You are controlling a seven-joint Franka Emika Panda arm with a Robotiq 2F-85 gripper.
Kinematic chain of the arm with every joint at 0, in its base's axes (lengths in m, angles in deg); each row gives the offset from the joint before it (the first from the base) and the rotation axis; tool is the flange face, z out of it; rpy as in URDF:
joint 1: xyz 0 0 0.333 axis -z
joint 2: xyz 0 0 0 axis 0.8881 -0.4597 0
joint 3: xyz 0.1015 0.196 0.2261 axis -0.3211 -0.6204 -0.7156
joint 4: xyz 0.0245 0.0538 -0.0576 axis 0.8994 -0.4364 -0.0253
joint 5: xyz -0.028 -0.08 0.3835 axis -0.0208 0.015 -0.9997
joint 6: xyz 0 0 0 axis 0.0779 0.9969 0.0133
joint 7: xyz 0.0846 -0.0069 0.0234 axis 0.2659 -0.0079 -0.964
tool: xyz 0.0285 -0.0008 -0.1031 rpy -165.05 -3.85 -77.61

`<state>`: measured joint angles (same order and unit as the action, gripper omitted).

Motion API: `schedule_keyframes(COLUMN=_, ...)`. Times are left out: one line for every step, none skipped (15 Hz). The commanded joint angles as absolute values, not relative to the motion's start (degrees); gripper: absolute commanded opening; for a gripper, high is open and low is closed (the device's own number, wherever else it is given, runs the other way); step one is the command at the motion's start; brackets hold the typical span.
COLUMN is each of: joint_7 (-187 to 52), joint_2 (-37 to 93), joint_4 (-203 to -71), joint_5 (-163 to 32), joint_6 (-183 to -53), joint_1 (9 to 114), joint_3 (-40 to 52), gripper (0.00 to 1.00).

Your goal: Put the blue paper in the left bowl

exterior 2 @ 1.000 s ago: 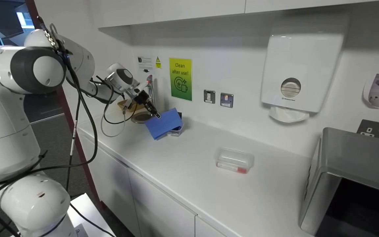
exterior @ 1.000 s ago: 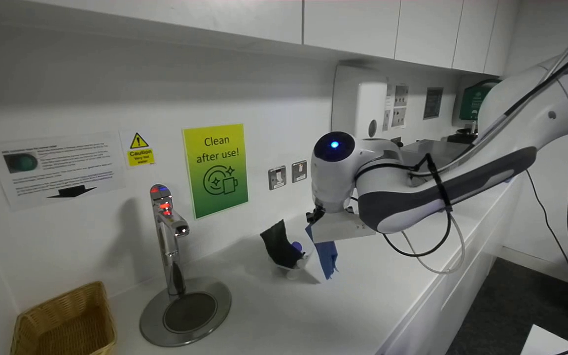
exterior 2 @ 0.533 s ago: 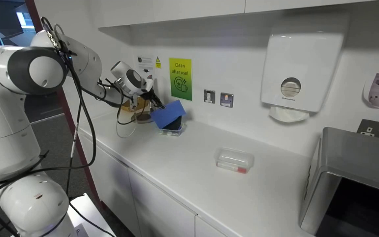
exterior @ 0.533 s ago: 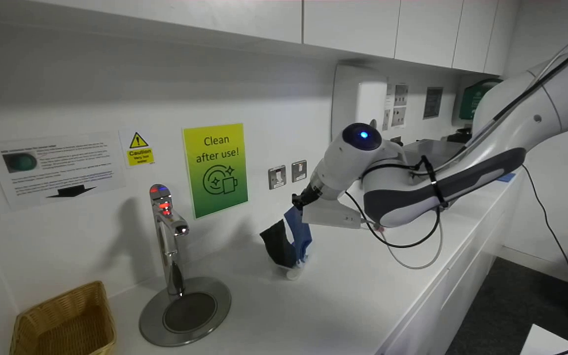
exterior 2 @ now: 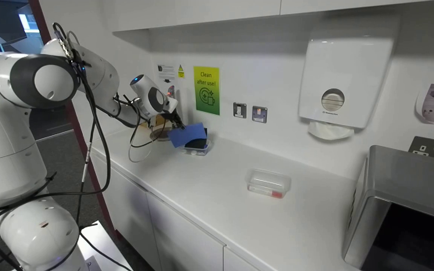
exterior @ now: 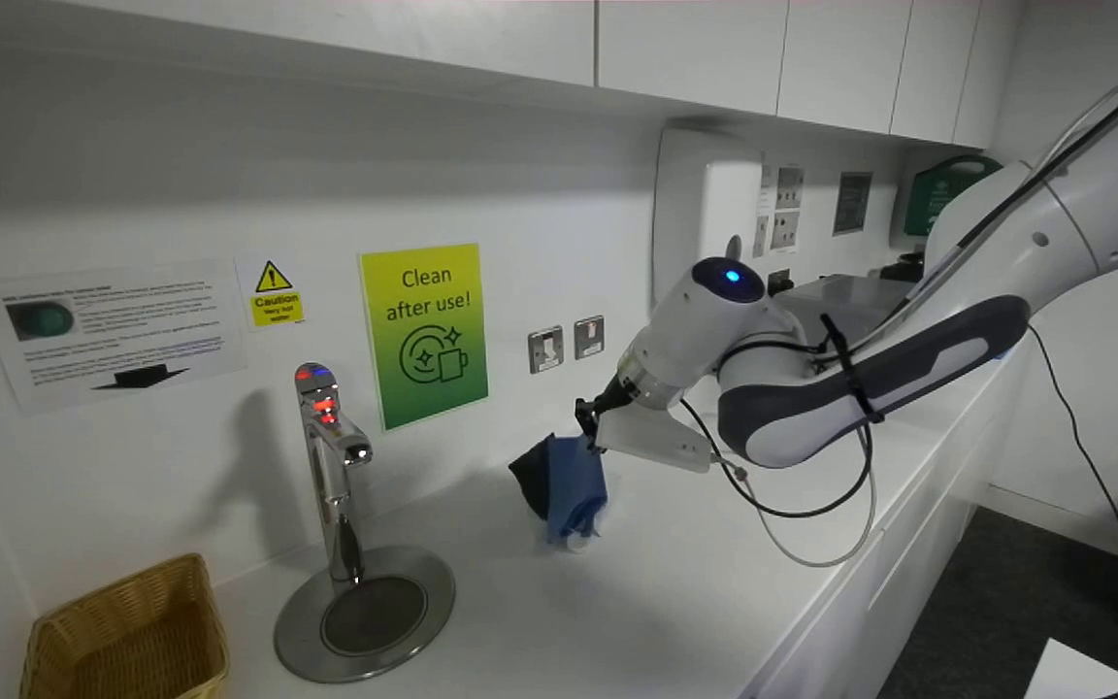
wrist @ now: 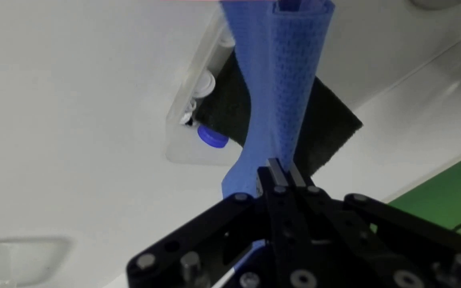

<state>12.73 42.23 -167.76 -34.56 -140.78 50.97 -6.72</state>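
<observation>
The blue paper (exterior: 576,485) hangs folded from my gripper (exterior: 590,442). It also shows in an exterior view (exterior 2: 188,134). In the wrist view the shut fingertips (wrist: 286,172) pinch the blue paper (wrist: 290,72), which extends across the clear left bowl. That bowl is a clear plastic container (exterior 2: 195,151), and its corner shows in the wrist view (wrist: 182,154). The paper hides part of it. A dark cloth or sheet (wrist: 330,124) sticks up out of the bowl behind the paper. I cannot tell whether the paper's lower edge touches the contents.
A second clear container (exterior 2: 268,182) with a red item stands farther along the counter. A tap (exterior: 331,466) with a round drain and a wicker basket (exterior: 127,631) stand beyond the left bowl. A microwave (exterior 2: 401,207) stands at the other end. A wall lies behind the counter.
My gripper has carried the blue paper from beside the left bowl to over it, rising first and then lowering slightly. The wrist has tilted. The gripper stays shut on the paper.
</observation>
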Motion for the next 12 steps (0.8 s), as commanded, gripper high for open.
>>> schedule_keyframes(joint_7=8.40, joint_2=43.87, joint_4=-169.45, joint_5=-43.00, joint_6=-138.67, joint_1=50.70, joint_3=-7.65, gripper=0.01)
schedule_keyframes(joint_7=8.39, joint_2=43.85, joint_4=-169.62, joint_5=-43.76, joint_6=-138.40, joint_1=50.54, joint_3=-7.73, gripper=0.01)
schedule_keyframes(joint_7=8.54, joint_2=43.62, joint_4=-169.48, joint_5=-44.06, joint_6=-138.00, joint_1=50.48, joint_3=-7.81, gripper=0.01)
schedule_keyframes(joint_7=8.85, joint_2=43.38, joint_4=-169.36, joint_5=-44.13, joint_6=-137.82, joint_1=50.43, joint_3=-7.85, gripper=0.01)
schedule_keyframes(joint_7=9.03, joint_2=43.30, joint_4=-169.28, joint_5=-44.27, joint_6=-137.70, joint_1=50.39, joint_3=-7.91, gripper=0.01)
schedule_keyframes(joint_7=8.77, joint_2=43.32, joint_4=-169.39, joint_5=-44.50, joint_6=-138.34, joint_1=50.44, joint_3=-7.96, gripper=0.01)
schedule_keyframes(joint_7=7.85, joint_2=43.70, joint_4=-169.97, joint_5=-45.49, joint_6=-139.73, joint_1=50.57, joint_3=-8.00, gripper=0.01)
schedule_keyframes(joint_7=8.17, joint_2=44.24, joint_4=-170.14, joint_5=-45.68, joint_6=-139.30, joint_1=50.57, joint_3=-8.01, gripper=0.01)
schedule_keyframes(joint_7=8.96, joint_2=45.20, joint_4=-170.25, joint_5=-45.23, joint_6=-138.04, joint_1=50.50, joint_3=-7.99, gripper=0.01)
schedule_keyframes(joint_7=9.32, joint_2=46.07, joint_4=-170.43, joint_5=-44.68, joint_6=-137.52, joint_1=50.48, joint_3=-7.95, gripper=0.01)
schedule_keyframes(joint_7=9.88, joint_2=46.25, joint_4=-170.40, joint_5=-43.99, joint_6=-137.50, joint_1=50.49, joint_3=-7.86, gripper=0.01)
schedule_keyframes(joint_7=10.57, joint_2=46.47, joint_4=-170.32, joint_5=-43.13, joint_6=-137.62, joint_1=50.53, joint_3=-7.75, gripper=0.01)
